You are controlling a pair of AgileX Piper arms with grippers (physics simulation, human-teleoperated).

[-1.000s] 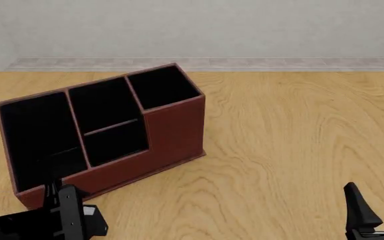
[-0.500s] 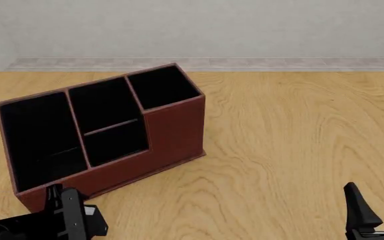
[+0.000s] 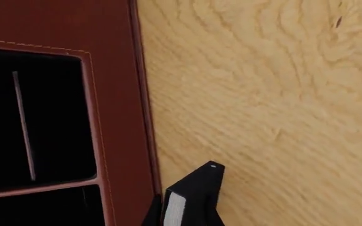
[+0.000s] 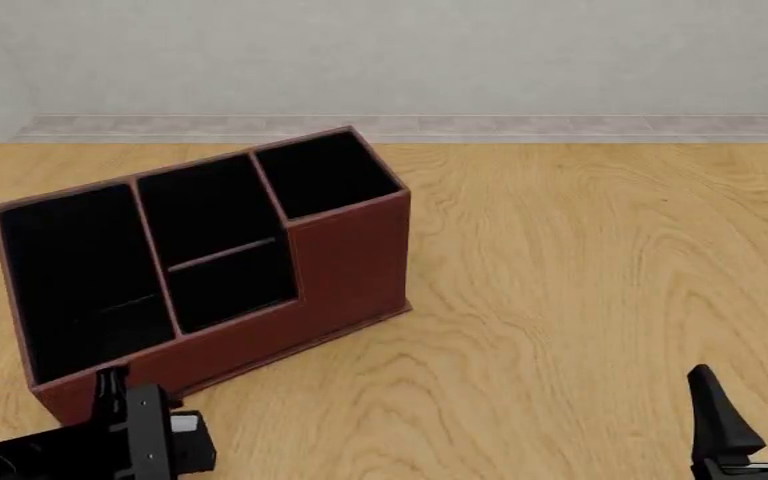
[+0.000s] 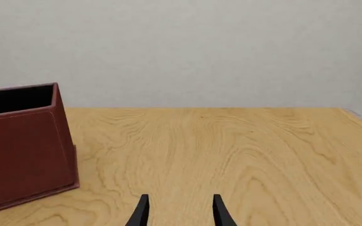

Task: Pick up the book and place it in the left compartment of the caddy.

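The left pincer (image 4: 157,440) pinches the book (image 3: 176,209) just in front of the caddy (image 4: 344,270); lifting it into the left compartment (image 4: 77,280) remains; the right pincer (image 5: 178,212) is spread

The caddy (image 4: 211,270) is the only obstacle on the tabletop (image 4: 584,270); it fills the left half of the front view, and its four sections are open from above. The wide section (image 4: 77,280) at the left of the frame is bounded by a tall back wall and a low front wall. The left claw (image 4: 137,435) sits just beside this front wall, at the lower left. The right half is bare wood, with the right claw (image 4: 758,410) at the lower right corner.
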